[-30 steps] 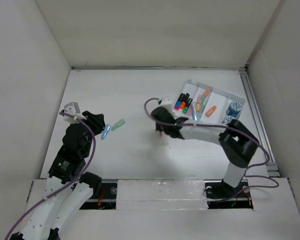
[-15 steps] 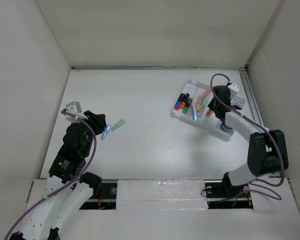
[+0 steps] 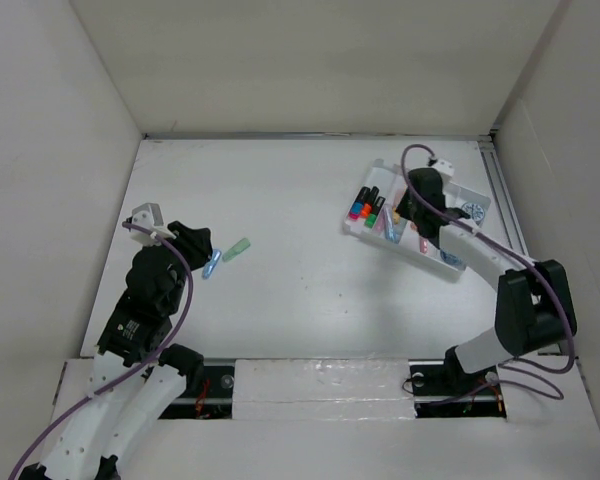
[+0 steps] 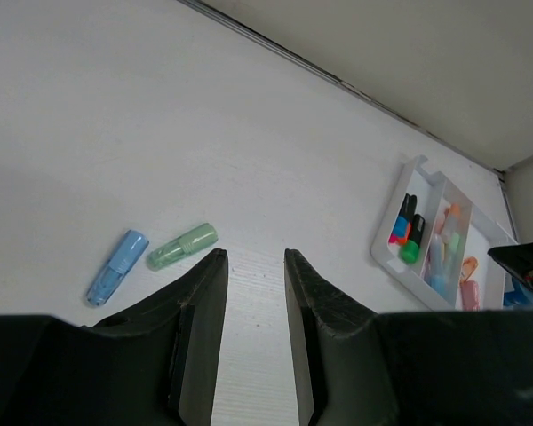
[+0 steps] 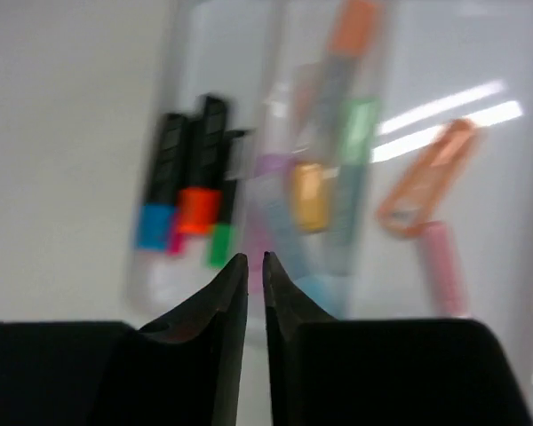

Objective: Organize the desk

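The white desk [image 3: 310,190] bears a blue highlighter [image 3: 212,265] and a green highlighter [image 3: 237,249] at the left. My left gripper [image 3: 204,244] hovers just left of them, open and empty. In the left wrist view its jaws [image 4: 256,259] stand apart, with the blue highlighter [image 4: 117,267] and the green one [image 4: 182,246] lying ahead to the left. My right gripper [image 3: 399,212] is over the white compartment tray [image 3: 351,229]. In the blurred right wrist view it [image 5: 255,258] is shut and empty above the black markers [image 5: 191,200] and the pastel highlighters [image 5: 329,160].
The tray holds black markers with coloured caps [image 3: 365,205], pastel highlighters, an orange clip [image 5: 426,177] and blue tape rolls [image 3: 470,212]. It also shows in the left wrist view [image 4: 380,256]. White panels wall the desk, with a metal rail [image 3: 510,220] along the right edge.
My right arm swung from the middle of the desk to the tray, then shifted left and back over its middle. The left arm and both highlighters have not moved.
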Motion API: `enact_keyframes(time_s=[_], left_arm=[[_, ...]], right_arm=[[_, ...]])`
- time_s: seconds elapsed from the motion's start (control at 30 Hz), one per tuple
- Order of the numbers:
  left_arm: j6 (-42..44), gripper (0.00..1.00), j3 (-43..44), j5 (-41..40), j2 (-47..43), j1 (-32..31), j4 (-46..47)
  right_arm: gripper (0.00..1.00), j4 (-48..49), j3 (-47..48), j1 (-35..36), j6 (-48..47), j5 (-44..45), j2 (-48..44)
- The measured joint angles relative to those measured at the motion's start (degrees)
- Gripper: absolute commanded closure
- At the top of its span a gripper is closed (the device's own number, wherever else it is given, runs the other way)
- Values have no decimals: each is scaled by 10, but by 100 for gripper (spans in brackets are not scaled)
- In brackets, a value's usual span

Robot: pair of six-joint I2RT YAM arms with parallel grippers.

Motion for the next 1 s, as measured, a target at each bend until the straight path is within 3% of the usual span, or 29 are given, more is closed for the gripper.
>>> enact_keyframes(time_s=[0.07,0.13,0.27,0.3,0.37,0.43,0.77,1.0], left_arm=[[0,72,0,-4,0,0,-1],[-4,73,0,-15,-2,0,-4],[-19,75,1,-48,-9,0,-14],[-22,75,2,-56,-11,0,-17],[-28,76,4,-70,-14,0,-24],[-33,77,8,-81,-17,0,-28],[-41,78,18,-100,-35,0,-37],[-41,78,18,-95,-36,0,-37]], right_arm=[[98,17,14,74,4,-18,11],[100,41,47,162,8,-41,51],[75,47,181,312,13,-65,195],[58,42,228,344,14,-65,238],[40,28,312,392,13,-61,316],[35,19,364,424,13,-70,369],[29,-59,543,417,28,-89,519],[33,-122,652,414,32,-51,577]])
